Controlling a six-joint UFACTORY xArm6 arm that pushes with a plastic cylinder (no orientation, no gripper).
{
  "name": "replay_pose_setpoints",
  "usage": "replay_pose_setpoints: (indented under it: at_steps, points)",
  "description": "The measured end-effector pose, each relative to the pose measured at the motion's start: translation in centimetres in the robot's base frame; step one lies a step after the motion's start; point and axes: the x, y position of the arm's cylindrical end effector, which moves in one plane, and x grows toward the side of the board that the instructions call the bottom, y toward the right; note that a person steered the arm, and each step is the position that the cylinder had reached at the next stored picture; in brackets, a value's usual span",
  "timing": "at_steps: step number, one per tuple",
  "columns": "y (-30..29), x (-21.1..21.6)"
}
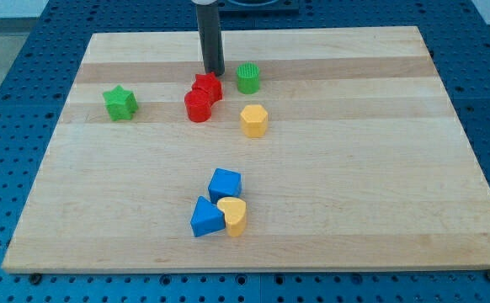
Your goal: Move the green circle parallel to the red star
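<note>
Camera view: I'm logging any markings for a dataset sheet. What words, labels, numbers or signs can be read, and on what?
None: no readable text, number or sign shows anywhere.
The light wooden board, the green round block, the red star block and my tip, just above the star, are all unmarked.

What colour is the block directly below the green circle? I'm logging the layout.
Yellow: the hexagon-like yellow block sits just below the green circle, plain in the camera view.
</note>
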Motion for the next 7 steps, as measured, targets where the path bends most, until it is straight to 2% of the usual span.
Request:
replay_pose_setpoints:
  at_steps: [1, 3, 5, 7]
  points:
    - [0.4, 0.3]
    - [6.7, 0.3]
    - [7.8, 0.3]
    - [-2.3, 0.2]
